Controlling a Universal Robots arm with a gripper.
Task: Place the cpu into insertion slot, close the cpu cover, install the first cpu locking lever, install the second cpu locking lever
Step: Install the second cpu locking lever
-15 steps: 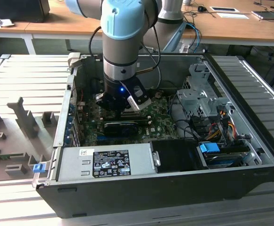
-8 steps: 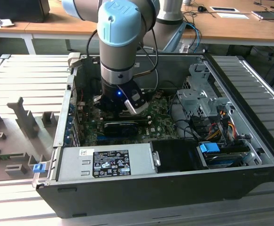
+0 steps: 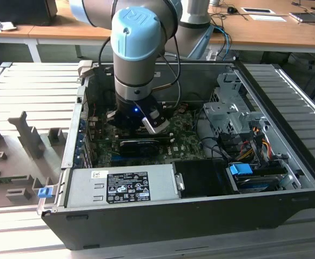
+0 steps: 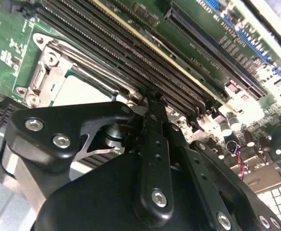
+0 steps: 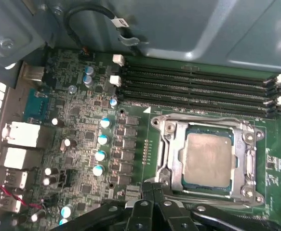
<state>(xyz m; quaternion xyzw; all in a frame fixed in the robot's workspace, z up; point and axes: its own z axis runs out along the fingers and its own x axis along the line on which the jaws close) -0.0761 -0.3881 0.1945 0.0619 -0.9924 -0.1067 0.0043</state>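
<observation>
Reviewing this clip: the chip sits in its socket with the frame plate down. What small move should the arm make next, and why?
Probably a short nudge of the hand toward a locking lever at the socket's edge. In the first wrist view the cpu lies seated and the cpu cover rests flat around it, with the hand poised just beside the socket, so latching looks like the remaining work.

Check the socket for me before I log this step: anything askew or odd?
Nothing stands out. The cpu lies flat and square in its socket, the cpu cover sits closed around it, and the tool is at the socket's edge.
</observation>
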